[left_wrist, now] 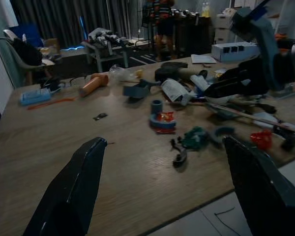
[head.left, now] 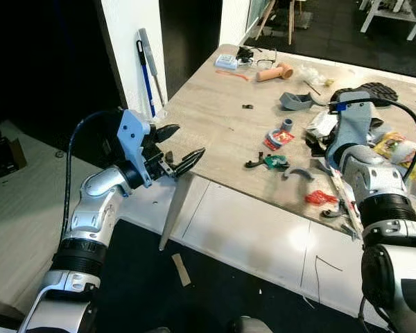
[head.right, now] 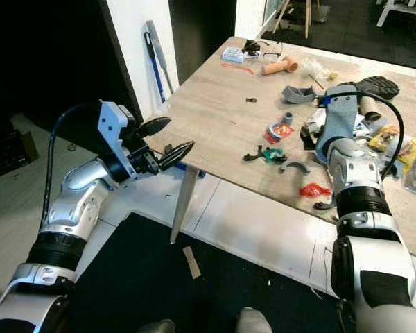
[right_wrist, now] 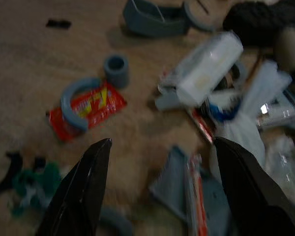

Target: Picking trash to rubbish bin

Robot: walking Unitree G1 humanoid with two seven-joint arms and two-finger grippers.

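Hovering over the messy light wooden table [head.left: 215, 132], the right gripper [right_wrist: 160, 189] has wide jaws above the clutter to the right of a red snack wrapper [right_wrist: 88, 110]. The left gripper [head.left: 179, 150], jaws wide too, waits by the table's corner.

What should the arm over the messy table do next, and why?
Probably lower the right gripper onto the red wrapper just to its left. Its fingers are spread wide and hold nothing, and the wrapper lies flat on the table, partly under a grey ring.

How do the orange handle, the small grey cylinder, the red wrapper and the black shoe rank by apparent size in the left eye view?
1. black shoe, largest.
2. orange handle.
3. red wrapper, near the handle's size; this order is unsure.
4. small grey cylinder, smallest.
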